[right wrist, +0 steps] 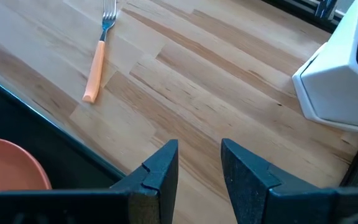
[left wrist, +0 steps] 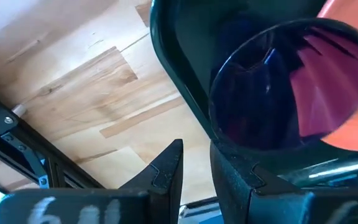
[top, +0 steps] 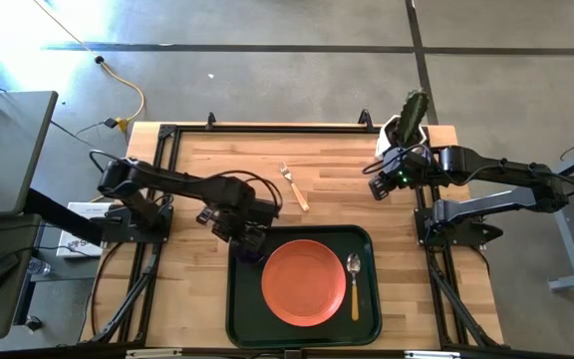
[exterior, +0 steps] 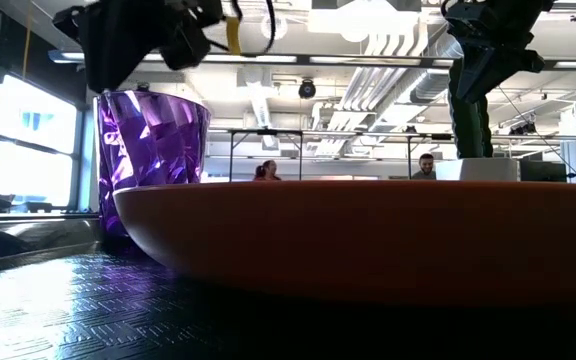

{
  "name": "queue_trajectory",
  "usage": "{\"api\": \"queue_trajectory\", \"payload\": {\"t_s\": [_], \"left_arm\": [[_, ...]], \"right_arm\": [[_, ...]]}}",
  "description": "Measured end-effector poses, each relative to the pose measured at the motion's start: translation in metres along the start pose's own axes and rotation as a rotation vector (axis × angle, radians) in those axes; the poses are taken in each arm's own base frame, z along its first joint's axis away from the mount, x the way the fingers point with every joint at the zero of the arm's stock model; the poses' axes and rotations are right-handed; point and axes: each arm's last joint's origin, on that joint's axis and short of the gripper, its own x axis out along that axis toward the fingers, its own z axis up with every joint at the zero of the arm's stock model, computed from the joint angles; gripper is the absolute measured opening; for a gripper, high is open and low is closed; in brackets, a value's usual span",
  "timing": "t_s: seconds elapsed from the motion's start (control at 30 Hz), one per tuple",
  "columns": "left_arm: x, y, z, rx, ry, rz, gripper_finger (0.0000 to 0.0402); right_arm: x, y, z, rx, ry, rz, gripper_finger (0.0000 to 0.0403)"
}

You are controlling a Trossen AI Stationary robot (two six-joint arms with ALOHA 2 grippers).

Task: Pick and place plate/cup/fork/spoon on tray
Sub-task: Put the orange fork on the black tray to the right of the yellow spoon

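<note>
High view: the large dark green rectangular plastic tray [top: 303,330] lies at the near middle of the light wooden table [top: 217,160]. The round flat orange-red plastic plate [top: 304,282] rests inside the tray, with the small wooden-handled spoon with a silver oval bowl [top: 355,282] just beside it on the tray floor. The small fork with silver tines and a light wooden handle [top: 294,185] lies on the bare table beyond the tray. The left gripper [top: 249,242] sits over the tray's far left corner. The right gripper [top: 381,186] hangs near the white angular pot holding a green cactus [top: 407,122].

Low view: the small dark purple faceted cup [exterior: 153,140] stands upright on the tray floor, just beside the plate's rim [exterior: 368,235]; the left gripper is directly above it. Two people show in the room behind.

Left wrist view: the left gripper's fingers [left wrist: 166,171] stand slightly parted beside the cup [left wrist: 278,87], with nothing between them; the cup's base rests in the tray corner, close to one finger.

Right wrist view: the right gripper [right wrist: 199,163] has its fingers slightly spread and empty, above bare table, with the fork [right wrist: 98,56] well apart.
</note>
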Motion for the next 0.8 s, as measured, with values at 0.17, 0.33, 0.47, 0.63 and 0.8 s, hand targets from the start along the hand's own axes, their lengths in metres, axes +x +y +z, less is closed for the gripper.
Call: {"api": "queue_trajectory", "payload": {"t_s": [0.17,0.33,0.47,0.63,0.8], "left_arm": [[-0.023,0.017,-0.01,0.015,-0.121,-0.041,0.0072],[-0.05,0.04,-0.018,0.031,-0.317,-0.092,0.0072],[-0.07,0.06,-0.02,0.074,-0.491,-0.116,0.0072],[-0.091,0.085,-0.018,0.134,-0.701,-0.066,0.0072],[-0.105,0.106,-0.012,0.203,-0.823,0.01,0.0072]], "right_arm": [[0.0,0.002,0.002,0.013,-0.019,0.029,0.0113],[-0.001,0.008,0.007,0.026,-0.057,0.092,0.0113],[-0.001,0.012,0.012,0.051,-0.104,0.137,0.0113],[-0.004,0.018,0.02,0.085,-0.183,0.201,0.0113],[-0.008,0.025,0.031,0.111,-0.319,0.26,0.0113]]}}
